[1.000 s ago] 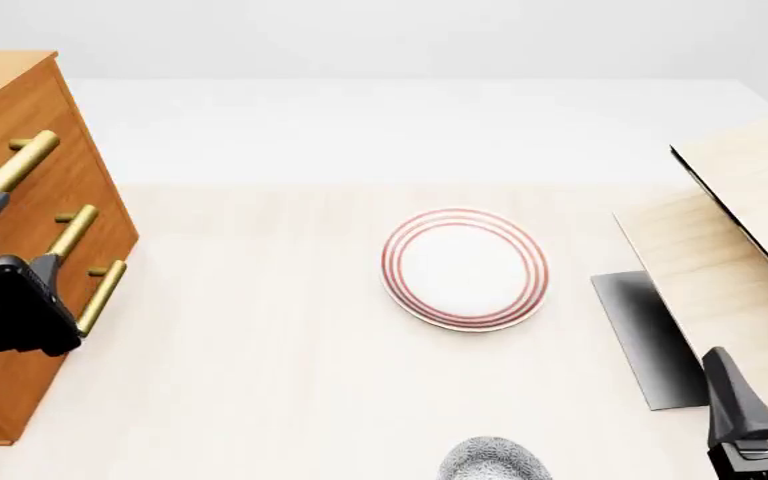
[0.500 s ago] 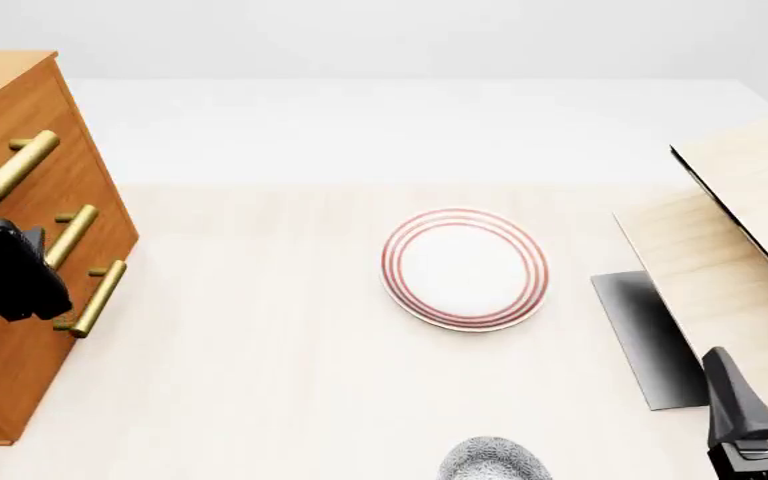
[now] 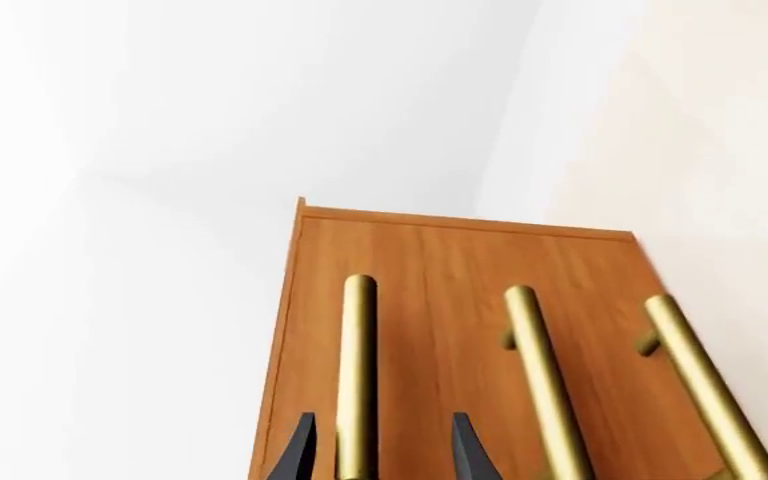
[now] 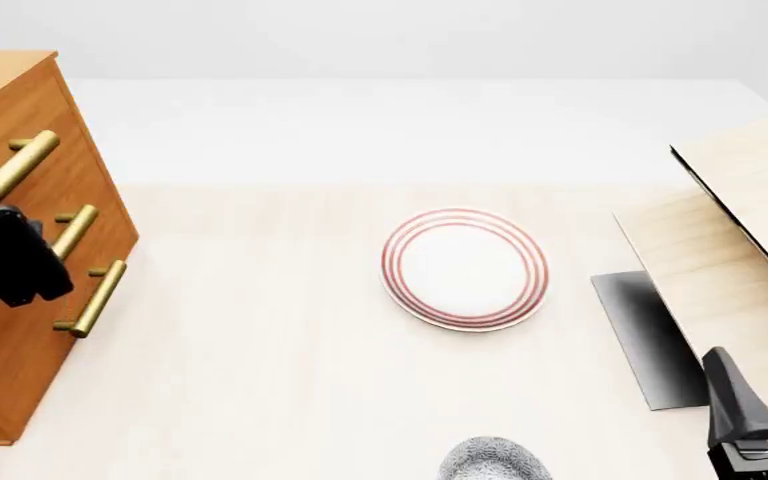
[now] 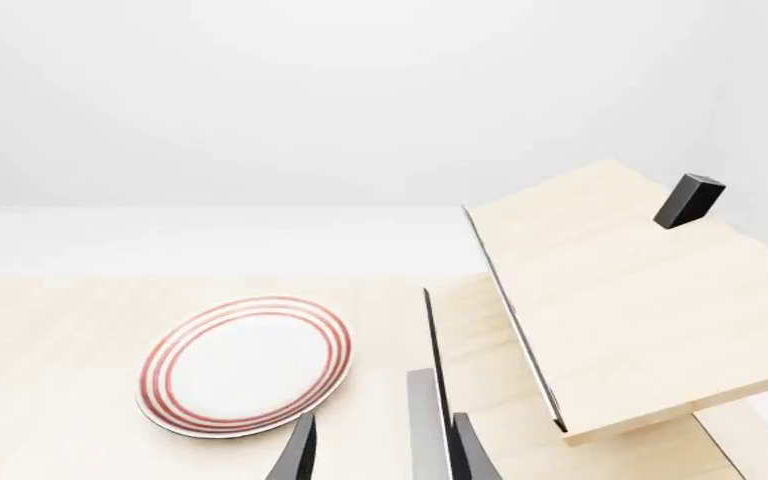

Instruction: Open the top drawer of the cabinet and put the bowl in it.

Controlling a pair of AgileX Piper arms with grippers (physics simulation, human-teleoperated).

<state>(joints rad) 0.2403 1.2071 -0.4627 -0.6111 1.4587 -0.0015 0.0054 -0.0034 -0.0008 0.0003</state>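
The left gripper (image 3: 373, 455) has its jaws spread around the brass handle (image 3: 356, 380) of the top drawer (image 4: 21, 150), not yet clamped. The bowl (image 4: 494, 460) sits on the desk's (image 4: 264, 380) near edge, well apart from the right gripper (image 5: 373, 455), whose jaws stand parted and empty.

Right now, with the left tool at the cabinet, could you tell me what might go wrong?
1. The left tool straddles the top handle near its end, open; an off-centre pull might slip off or skew the drawer.
2. The bowl sits at the table's near edge, barely in the front view; reaching it could be awkward.
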